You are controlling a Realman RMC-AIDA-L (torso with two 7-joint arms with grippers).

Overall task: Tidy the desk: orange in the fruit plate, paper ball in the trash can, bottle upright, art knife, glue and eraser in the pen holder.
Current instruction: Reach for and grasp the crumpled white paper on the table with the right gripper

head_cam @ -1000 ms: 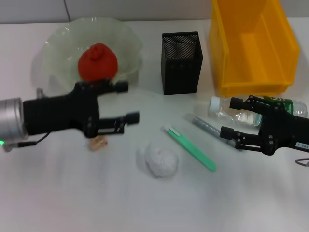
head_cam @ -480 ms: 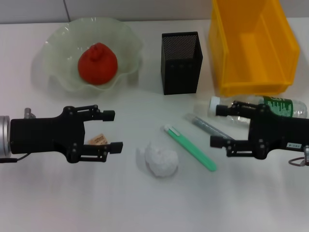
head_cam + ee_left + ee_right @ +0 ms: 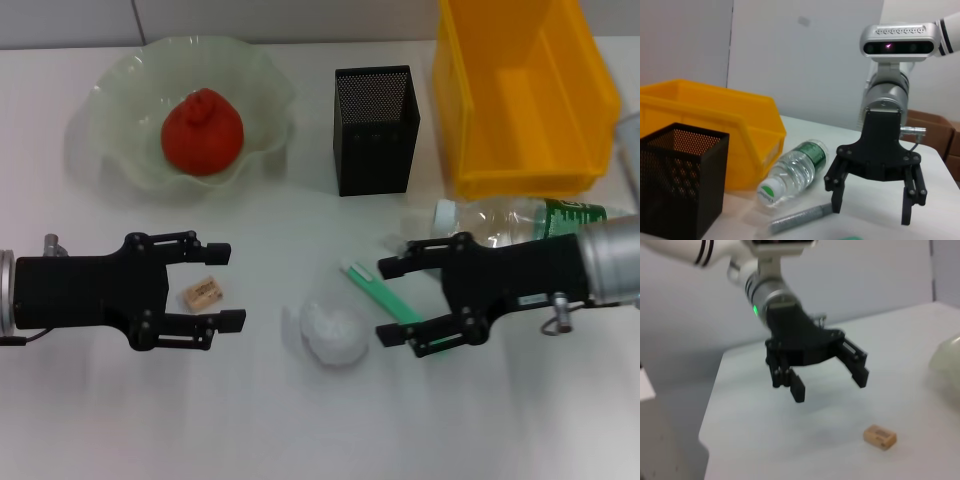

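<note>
The orange (image 3: pixel 202 131) rests in the fruit plate (image 3: pixel 110 100) at the back left. On the table lies the eraser (image 3: pixel 202 292), seen between the open fingers of my left gripper (image 3: pixel 228 285); the right wrist view shows that gripper (image 3: pixel 829 385) raised above the eraser (image 3: pixel 880 436). My right gripper (image 3: pixel 387 302) is open over the art knife (image 3: pixel 372 284), just right of the paper ball (image 3: pixel 335 332). The bottle (image 3: pixel 510 215) lies on its side behind it. The glue (image 3: pixel 800 217) lies beside the bottle (image 3: pixel 792 172). The pen holder (image 3: pixel 375 130) and trash can (image 3: pixel 525 90) stand at the back.
The left wrist view shows my right gripper (image 3: pixel 871 211) open above the table, with the trash can (image 3: pixel 715 125) and pen holder (image 3: pixel 680 175) to its left. The near part of the table is bare white.
My left gripper has drawn back from the fruit plate toward the near left, now level with the eraser. My right gripper has moved left from the bottle to over the art knife.
</note>
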